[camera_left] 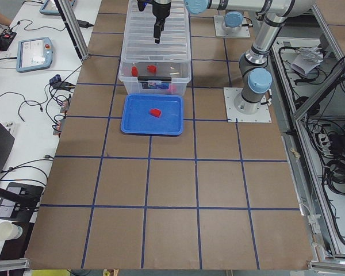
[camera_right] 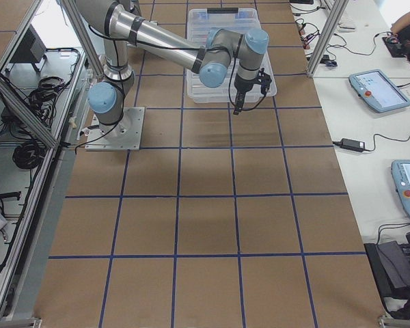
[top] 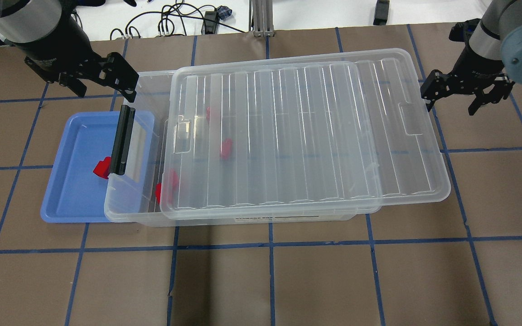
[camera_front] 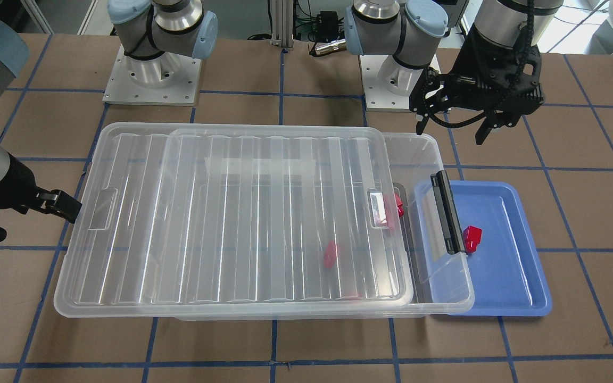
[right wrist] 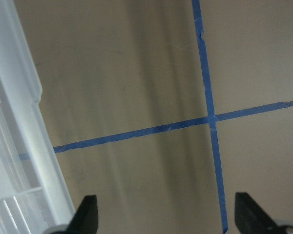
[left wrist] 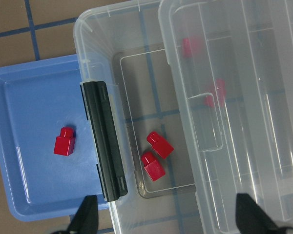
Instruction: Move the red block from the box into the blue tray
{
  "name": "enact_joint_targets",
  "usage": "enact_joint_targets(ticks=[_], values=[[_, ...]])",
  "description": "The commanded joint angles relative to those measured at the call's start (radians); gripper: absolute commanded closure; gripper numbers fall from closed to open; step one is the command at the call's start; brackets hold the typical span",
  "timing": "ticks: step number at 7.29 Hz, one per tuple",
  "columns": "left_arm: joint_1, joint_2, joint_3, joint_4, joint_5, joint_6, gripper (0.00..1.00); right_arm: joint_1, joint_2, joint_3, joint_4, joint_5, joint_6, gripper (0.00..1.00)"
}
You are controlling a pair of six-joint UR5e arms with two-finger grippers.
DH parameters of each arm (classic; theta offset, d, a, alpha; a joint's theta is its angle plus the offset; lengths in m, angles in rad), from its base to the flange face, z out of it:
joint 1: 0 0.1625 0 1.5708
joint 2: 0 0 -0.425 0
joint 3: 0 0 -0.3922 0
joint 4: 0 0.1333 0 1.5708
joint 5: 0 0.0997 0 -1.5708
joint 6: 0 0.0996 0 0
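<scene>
Red block (left wrist: 64, 142) lies in blue tray (left wrist: 24, 107) beside box (top: 288, 218); left gripper (camera_front: 450, 134) and right gripper (top: 449, 108) both released, jaws spread.

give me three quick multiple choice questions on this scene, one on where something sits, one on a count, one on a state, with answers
1. Where does the blue tray sit relative to the box?
A. on top of it
B. at its black latch end, on the robot's left
C. at its other end, on the robot's right

2. What lies in the blue tray?
A. nothing
B. one red block
C. three red blocks

3. The box's lid is:
A. latched fully shut
B. slid toward the robot's right, leaving the latch end uncovered
C. lying off on the table

Answers:
1 B: the overhead view shows the tray right beside the latch, on the left arm's side.
2 B: a single red piece shows on the tray's blue floor.
3 B: the left wrist view looks straight into the uncovered end.
</scene>
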Motion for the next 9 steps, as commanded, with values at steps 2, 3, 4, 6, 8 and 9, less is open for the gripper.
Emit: enact_joint_targets(ticks=[2, 3, 4, 6, 8, 9], values=[[0.0, 0.0, 0.0, 0.0, 0.001, 0.0, 0.0, 0.055, -0.001, -0.001, -0.004, 0.0, 0.049, 0.0], [0.0, 0.0, -0.001, 0.001, 0.001, 0.0, 0.0, 0.061, 0.002, 0.001, -0.006, -0.004, 0.075, 0.0], [0.0, 0.0, -0.001, 0.003, 0.001, 0.001, 0.0, 0.075, 0.001, -0.002, -0.007, -0.004, 0.075, 0.0], [0.001, 0.003, -0.001, 0.0, -0.001, 0.001, 0.0, 0.099, 0.002, -0.002, -0.006, -0.003, 0.08, 0.0], [0.002, 0.003, -0.001, 0.001, -0.001, 0.001, 0.0, 0.106, 0.004, -0.004, -0.006, -0.004, 0.08, 0.0], [0.003, 0.003, -0.001, 0.001, -0.001, 0.001, 0.0, 0.107, 0.002, -0.002, -0.006, -0.001, 0.081, 0.0]])
